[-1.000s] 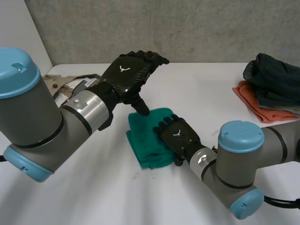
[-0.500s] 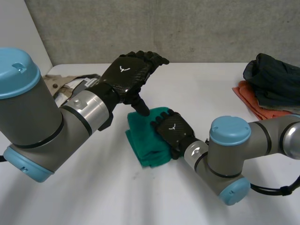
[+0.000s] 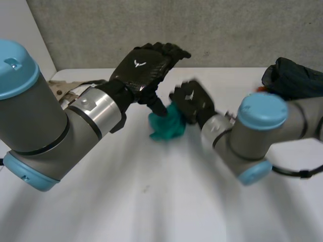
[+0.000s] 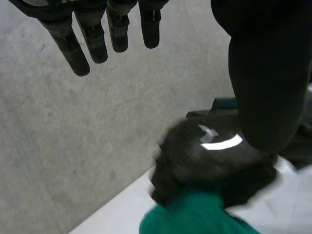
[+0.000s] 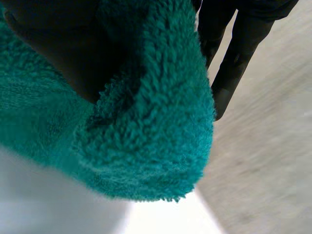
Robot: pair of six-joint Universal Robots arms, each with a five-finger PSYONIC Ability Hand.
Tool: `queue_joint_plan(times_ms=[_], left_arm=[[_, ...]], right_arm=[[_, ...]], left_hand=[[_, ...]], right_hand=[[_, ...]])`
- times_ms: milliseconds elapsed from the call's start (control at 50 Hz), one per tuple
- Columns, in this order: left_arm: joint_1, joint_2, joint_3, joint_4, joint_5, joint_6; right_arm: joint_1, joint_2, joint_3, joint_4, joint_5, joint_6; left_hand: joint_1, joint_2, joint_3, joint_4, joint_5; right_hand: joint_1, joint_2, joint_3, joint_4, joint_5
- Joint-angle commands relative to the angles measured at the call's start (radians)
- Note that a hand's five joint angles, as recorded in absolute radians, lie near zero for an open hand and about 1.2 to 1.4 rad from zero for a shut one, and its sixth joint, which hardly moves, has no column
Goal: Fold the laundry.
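- The green towel point(image 3: 166, 127) is bunched into a lump near the middle of the white worktop point(image 3: 151, 201). Whether its lower edge touches the surface cannot be told.
- The right hand point(image 3: 192, 100) is clamped on the towel, with pile gathered between thumb and fingers.
- The left hand point(image 3: 144, 70) hangs just beside it, fingers point(image 4: 87, 44) straight and spread, holding nothing, thumb pointing down at the towel.
- A dark garment point(image 3: 295, 75) lies at the far right.
- A patterned cloth point(image 3: 68, 91) lies behind the left arm.
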Motion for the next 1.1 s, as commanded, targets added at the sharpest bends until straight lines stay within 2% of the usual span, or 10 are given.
queue_joint_plan(times_ms=[20,120,200,320,580,660,800,1020,1100], left_arm=[[-0.045,0.001,0.050,0.009,0.002,0.001],[-0.073,0.000,0.071,0.021,0.002,0.002],[-0.076,-0.002,0.073,0.028,0.002,0.002],[-0.079,-0.008,0.071,0.031,0.002,0.002],[-0.093,-0.020,0.044,0.031,0.002,0.002],[-0.096,-0.022,0.031,0.031,0.002,0.002],[-0.096,-0.025,0.027,0.031,0.002,0.002],[-0.096,-0.025,0.022,0.031,0.001,0.004],[-0.096,-0.025,0.024,0.031,0.002,0.002]], right_arm=[[-0.103,-0.054,-0.097,-0.180,-0.052,0.020],[-0.230,-0.075,-0.169,-0.311,-0.012,0.111],[-0.341,-0.094,-0.204,-0.351,0.023,0.211],[-0.497,-0.069,-0.210,-0.349,0.003,0.280],[-0.772,0.168,-0.080,-0.352,-0.261,0.264],[-0.804,0.195,-0.042,-0.354,-0.301,0.218],[-0.834,0.185,-0.011,-0.354,-0.310,0.165],[-0.835,0.064,-0.010,-0.349,-0.267,0.250],[-0.840,0.047,-0.039,-0.343,-0.224,0.280]], left_hand=[[-0.027,-0.033,-0.035,-0.027,-0.041],[-0.027,-0.033,-0.035,-0.028,-0.041],[-0.027,-0.033,-0.035,-0.028,-0.041],[-0.027,-0.033,-0.035,-0.028,-0.041],[-0.027,-0.033,-0.035,-0.028,-0.041],[-0.027,-0.033,-0.035,-0.028,-0.041],[-0.027,-0.033,-0.035,-0.028,-0.041],[-0.027,-0.033,-0.035,-0.028,-0.041],[-0.027,-0.033,-0.035,-0.028,-0.041]], right_hand=[[0.401,0.273,0.257,0.208,0.314],[0.401,0.273,0.257,0.208,0.314],[0.401,0.273,0.257,0.208,0.314],[0.401,0.273,0.257,0.208,0.314],[0.401,0.273,0.257,0.208,0.314],[0.401,0.273,0.257,0.208,0.314],[0.401,0.273,0.257,0.208,0.314],[0.401,0.273,0.257,0.208,0.314],[0.401,0.273,0.257,0.208,0.314]])
